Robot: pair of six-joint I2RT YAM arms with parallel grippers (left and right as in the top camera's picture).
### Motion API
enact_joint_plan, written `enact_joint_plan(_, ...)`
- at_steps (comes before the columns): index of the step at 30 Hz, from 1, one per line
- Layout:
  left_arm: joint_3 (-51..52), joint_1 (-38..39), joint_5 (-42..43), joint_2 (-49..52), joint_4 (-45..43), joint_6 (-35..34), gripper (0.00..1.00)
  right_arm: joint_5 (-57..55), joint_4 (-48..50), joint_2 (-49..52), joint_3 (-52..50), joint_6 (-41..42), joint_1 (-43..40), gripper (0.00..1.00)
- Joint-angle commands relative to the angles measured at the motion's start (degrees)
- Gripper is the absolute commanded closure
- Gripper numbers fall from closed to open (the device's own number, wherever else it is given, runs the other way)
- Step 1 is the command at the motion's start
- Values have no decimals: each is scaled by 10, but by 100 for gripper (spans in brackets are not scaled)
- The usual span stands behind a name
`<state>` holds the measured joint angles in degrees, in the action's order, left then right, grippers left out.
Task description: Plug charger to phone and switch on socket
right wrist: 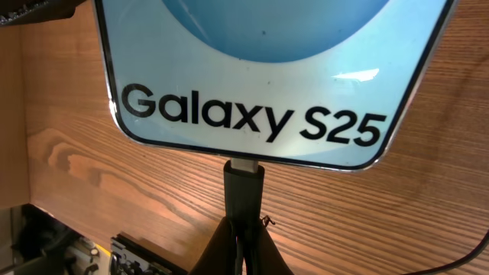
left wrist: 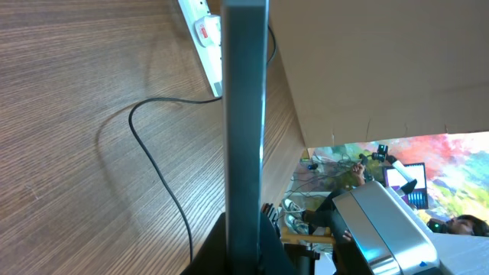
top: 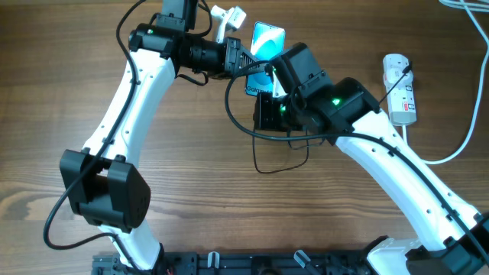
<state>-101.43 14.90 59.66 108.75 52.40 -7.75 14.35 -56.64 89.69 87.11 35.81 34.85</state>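
Overhead: the left gripper (top: 248,61) is clamped on the phone (top: 269,37) near the far side of the table (top: 191,191). Just below it, the right gripper (top: 267,107) pinches the plug of the charger (top: 257,156). There is one phone, one charger and one socket (top: 400,88), which lies well apart to the right, and there are two grippers.

Left wrist: the phone shows edge-on between closed fingers. One cable loop and one socket end lie beyond it.

Right wrist: the plug, nipped in closed jaws, meets the middle of the phone's lower edge; whether it is seated cannot be told. The right arm should probably push straight along the phone's length, without tilt, while the left braces it.
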Motion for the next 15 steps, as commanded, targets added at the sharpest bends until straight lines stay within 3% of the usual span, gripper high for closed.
enact_joint_plan(1, -8, 2, 24, -4, 1, 14, 96, -24, 12, 5, 5, 2, 0, 96)
enact_joint_plan(15, -8, 2, 24, -4, 1, 16, 96, -58, 16, 5, 6, 2, -1, 96)
